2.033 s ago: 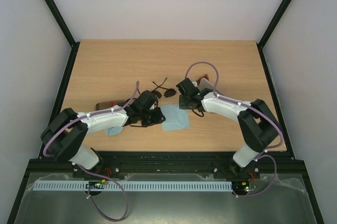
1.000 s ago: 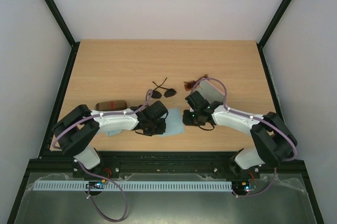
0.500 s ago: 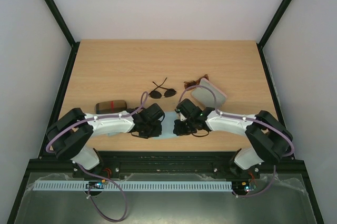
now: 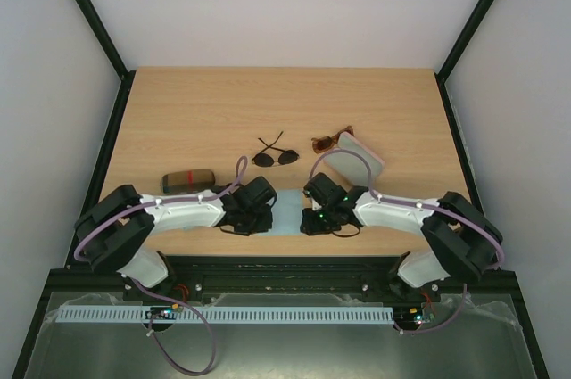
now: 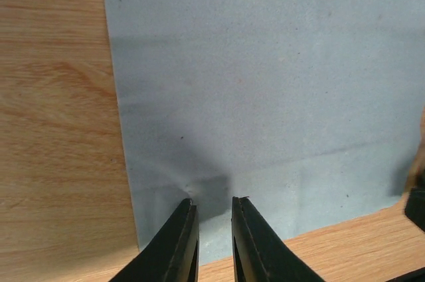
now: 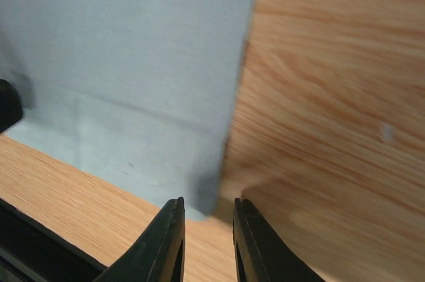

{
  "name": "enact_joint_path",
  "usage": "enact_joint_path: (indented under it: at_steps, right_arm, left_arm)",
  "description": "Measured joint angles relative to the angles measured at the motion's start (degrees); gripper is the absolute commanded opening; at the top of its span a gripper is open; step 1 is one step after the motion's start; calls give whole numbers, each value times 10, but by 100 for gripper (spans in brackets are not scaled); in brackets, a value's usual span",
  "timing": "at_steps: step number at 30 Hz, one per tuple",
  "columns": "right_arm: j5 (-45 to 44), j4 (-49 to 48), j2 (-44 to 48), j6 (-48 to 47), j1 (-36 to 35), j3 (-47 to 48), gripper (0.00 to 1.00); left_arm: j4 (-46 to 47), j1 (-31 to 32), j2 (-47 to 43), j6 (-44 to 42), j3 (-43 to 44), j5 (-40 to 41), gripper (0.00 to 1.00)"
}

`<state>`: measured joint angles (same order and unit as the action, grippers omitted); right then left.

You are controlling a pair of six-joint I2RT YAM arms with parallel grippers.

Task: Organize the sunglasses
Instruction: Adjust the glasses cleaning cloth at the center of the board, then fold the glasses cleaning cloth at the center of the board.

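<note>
Black wire-framed sunglasses (image 4: pixel 275 157) lie mid-table. Reddish-brown sunglasses (image 4: pixel 330 140) rest at the far edge of a flat grey case (image 4: pixel 357 155). Both pairs lie well beyond both grippers. A light blue cloth (image 4: pixel 285 211) lies flat near the front edge. My left gripper (image 4: pixel 256 218) (image 5: pixel 212 201) has its tips down on the cloth's (image 5: pixel 265 63) near left corner, jaws a narrow gap apart, with a small pucker by the left fingertip. My right gripper (image 4: pixel 312 218) (image 6: pixel 209 201) hovers over the cloth's (image 6: pixel 119 50) near right corner, jaws a narrow gap apart and holding nothing.
A brown oblong case (image 4: pixel 188 179) lies just beyond the left arm. The table's black front rail (image 4: pixel 285 265) runs just on the near side of both grippers.
Both arms have drawn back toward the front edge, and the blue cloth has slid nearer with them. The right arm has cleared the grey case and the reddish-brown sunglasses.
</note>
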<state>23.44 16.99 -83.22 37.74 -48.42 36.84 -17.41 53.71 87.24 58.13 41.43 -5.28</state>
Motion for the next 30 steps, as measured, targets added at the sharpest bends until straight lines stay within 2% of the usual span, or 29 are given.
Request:
enact_joint_path:
  at_steps: [2, 6, 11, 14, 17, 23, 30]
  right_arm:
    - [-7, 21, 15, 0, 0, -4, 23]
    - [-27, 46, 47, 0, 0, 5, 24]
    - [-83, 50, 44, 6, 1, 82, 25]
    - [-121, 46, 22, 8, 10, 125, 35]
    - [-143, 45, -18, -3, 29, 156, 40]
    - [-155, 45, -89, -47, 47, 181, 38]
    - [-157, 46, -156, -78, 53, 192, 28]
  left_arm:
    - [0, -1, -5, -2, -4, -6, 19]
    - [-6, -11, -23, -19, -2, -33, 29]
    - [-19, -37, -65, -46, 46, -42, 35]
    - [-19, -75, -81, -61, 64, -28, 39]
    - [-27, -118, -80, -75, 64, -11, 45]
    - [-33, -158, -46, -109, 64, 3, 46]
    - [-35, -172, 31, -151, 74, 4, 40]
